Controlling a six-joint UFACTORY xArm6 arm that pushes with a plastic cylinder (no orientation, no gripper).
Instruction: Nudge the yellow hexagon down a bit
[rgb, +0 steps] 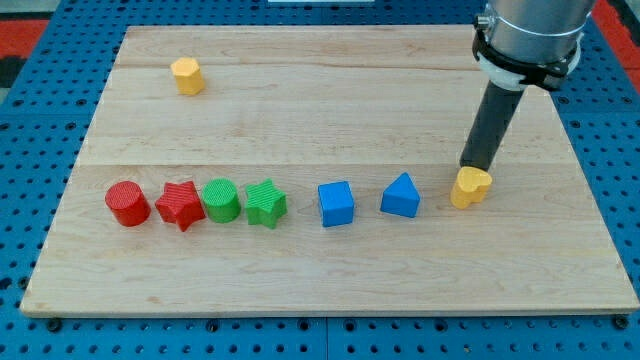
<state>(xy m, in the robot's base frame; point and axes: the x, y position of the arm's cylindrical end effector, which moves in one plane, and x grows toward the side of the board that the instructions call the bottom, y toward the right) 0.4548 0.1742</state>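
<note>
The yellow hexagon (187, 75) sits alone near the view's top left of the wooden board (330, 270). My tip (474, 168) is far to its right, touching the upper edge of a second yellow block, heart-shaped, (470, 188) at the right end of a row. The row across the board's middle holds, from the view's left, a red cylinder (127, 203), a red star (180, 204), a green cylinder (221, 200), a green star (265, 203), a blue cube (336, 203) and a blue triangular block (401, 195).
The board lies on a blue pegboard surface (40, 120) with red areas at the top corners. The arm's grey body (527, 35) hangs over the board's top right.
</note>
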